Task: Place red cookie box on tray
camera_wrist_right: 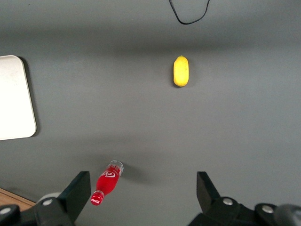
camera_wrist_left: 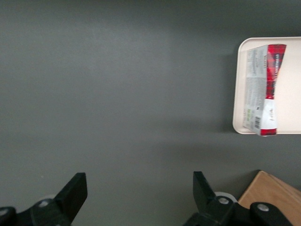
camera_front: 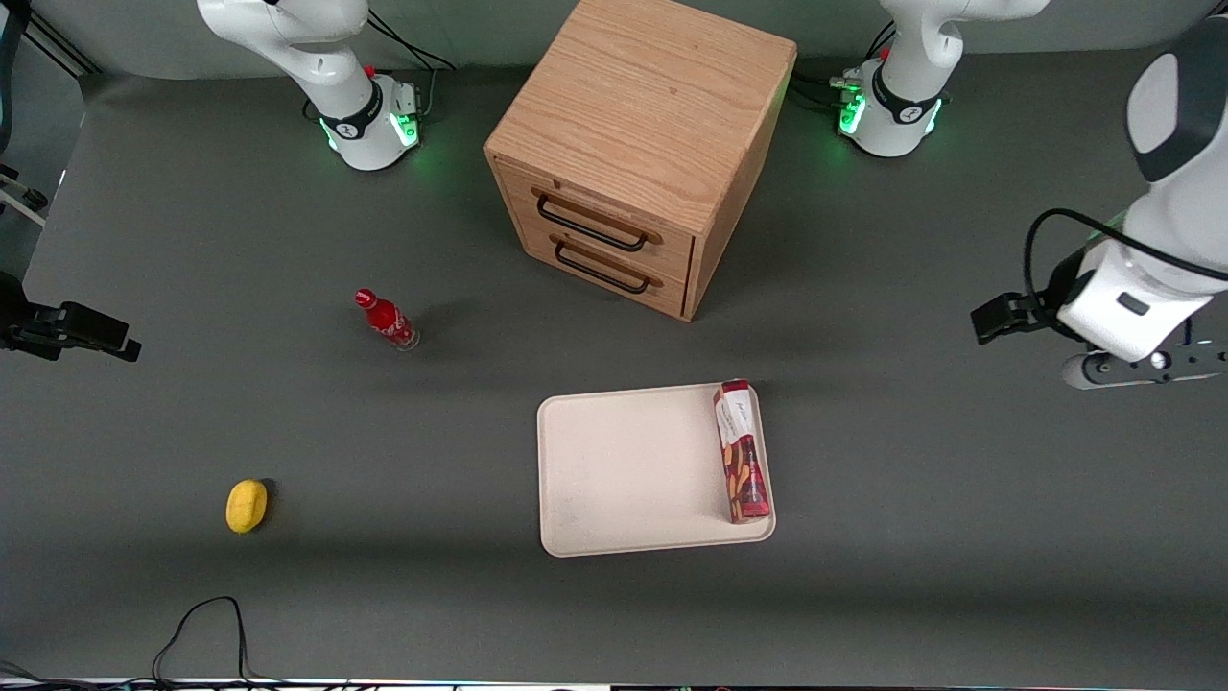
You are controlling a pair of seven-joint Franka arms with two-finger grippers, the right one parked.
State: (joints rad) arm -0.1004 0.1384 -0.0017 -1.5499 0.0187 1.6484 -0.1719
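While the slim dark-red tartan cookie box (camera_front: 742, 451) lies lengthwise inside the cream rectangular tray (camera_front: 624, 470) at lower centre, the end effector (camera_wrist_left: 140, 193) is held released, well apart.

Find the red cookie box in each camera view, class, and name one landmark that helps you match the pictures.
Front view: red cookie box lies on the tray, along its edge toward the working arm.
Left wrist view: red cookie box on the tray; the open end effector is over bare table.
Right wrist view: not in it.
Shared landmark: the tray.
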